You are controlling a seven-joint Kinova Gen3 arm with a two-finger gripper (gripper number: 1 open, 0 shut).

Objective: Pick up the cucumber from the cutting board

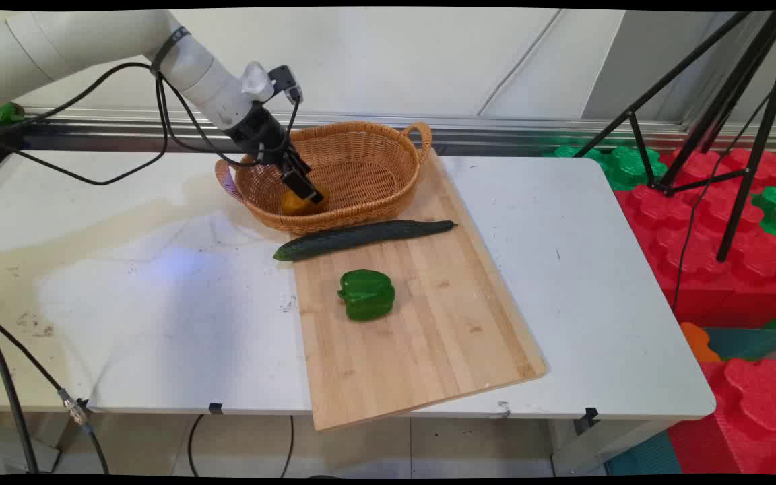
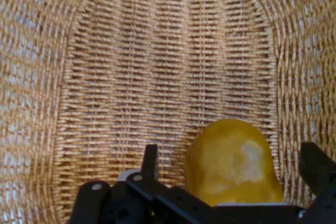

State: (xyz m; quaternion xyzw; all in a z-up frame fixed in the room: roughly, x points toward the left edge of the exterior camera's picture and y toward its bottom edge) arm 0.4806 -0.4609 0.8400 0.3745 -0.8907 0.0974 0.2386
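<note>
Pincer (image 1: pixel 307 190) reaches down into the wicker basket (image 1: pixel 361 172), fingers (image 2: pixel 151 162) spread wide either side of a yellow pepper (image 2: pixel 231 163) lying on the basket floor, with a gap showing on each side and no grip. Basket sits at the far end of a wooden cutting board (image 1: pixel 422 323) on the white desk (image 1: pixel 597 283). On the board, a cucumber (image 1: pixel 361 238) lies just beside the basket, a green pepper (image 1: pixel 366 294) nearer the front.

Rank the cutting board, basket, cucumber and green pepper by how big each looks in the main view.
1. cutting board
2. basket
3. cucumber
4. green pepper

The basket sits farther from the camera, so it may look smaller than it is.
</note>
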